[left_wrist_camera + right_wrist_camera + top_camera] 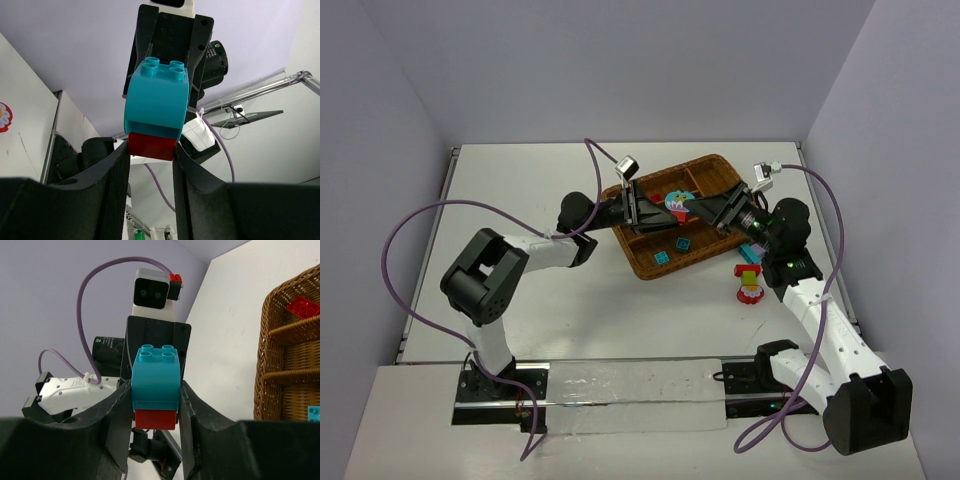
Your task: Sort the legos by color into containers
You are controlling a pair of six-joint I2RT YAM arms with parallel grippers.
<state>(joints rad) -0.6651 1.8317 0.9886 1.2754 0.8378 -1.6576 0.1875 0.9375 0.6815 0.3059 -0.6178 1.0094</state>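
Left claw (pixel 151 150): pinched on the red base of the cyan-and-red lego stack (pixel 156 107).
Right claw (pixel 155 390): clamped on its sides.

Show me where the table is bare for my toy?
Bare: the table left of the tray, beyond the left arm, and the strip in front of the tray. Crowded: above the tray, where the left gripper and right gripper meet, and beside the right arm, where stacked legos stand.

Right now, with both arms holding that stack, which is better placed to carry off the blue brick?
Probably the right gripper: its fingers flank the cyan brick, while the left gripper clamps only the red brick.
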